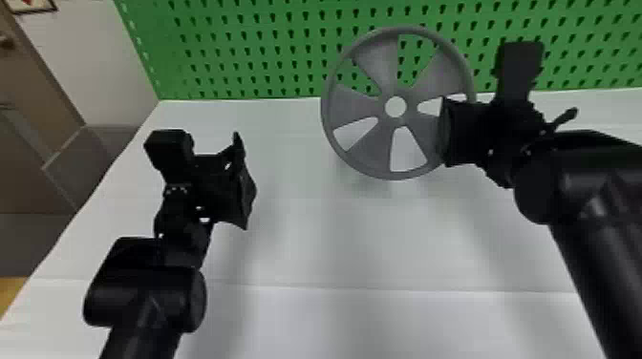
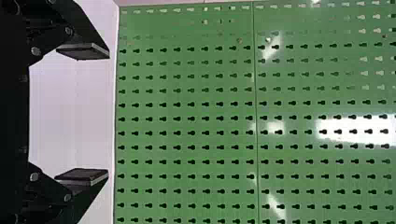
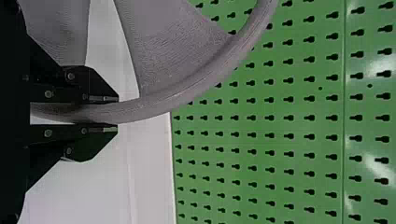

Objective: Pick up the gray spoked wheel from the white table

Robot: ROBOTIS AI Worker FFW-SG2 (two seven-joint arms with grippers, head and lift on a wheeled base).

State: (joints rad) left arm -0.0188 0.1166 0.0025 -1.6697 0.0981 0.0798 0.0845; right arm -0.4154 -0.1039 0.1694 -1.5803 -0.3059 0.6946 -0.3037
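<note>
The right gripper (image 1: 445, 132) pinches the gray spoked wheel (image 1: 371, 147), seemingly above the white table (image 1: 334, 243). The left gripper (image 1: 242, 184) gapes wide.

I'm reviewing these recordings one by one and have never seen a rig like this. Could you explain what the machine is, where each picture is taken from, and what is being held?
This is a robot with two black arms, each ending in a gripper with two flat fingers. One picture looks forward and down from its head; the other two come from cameras on its left and right wrists.

Below the arms is a white table, with a green pegboard behind it. The right gripper holds a gray spoked wheel by its rim, one finger on each side. The wheel is tilted up, and I can't tell whether it touches the table. The left gripper is open and empty.
</note>
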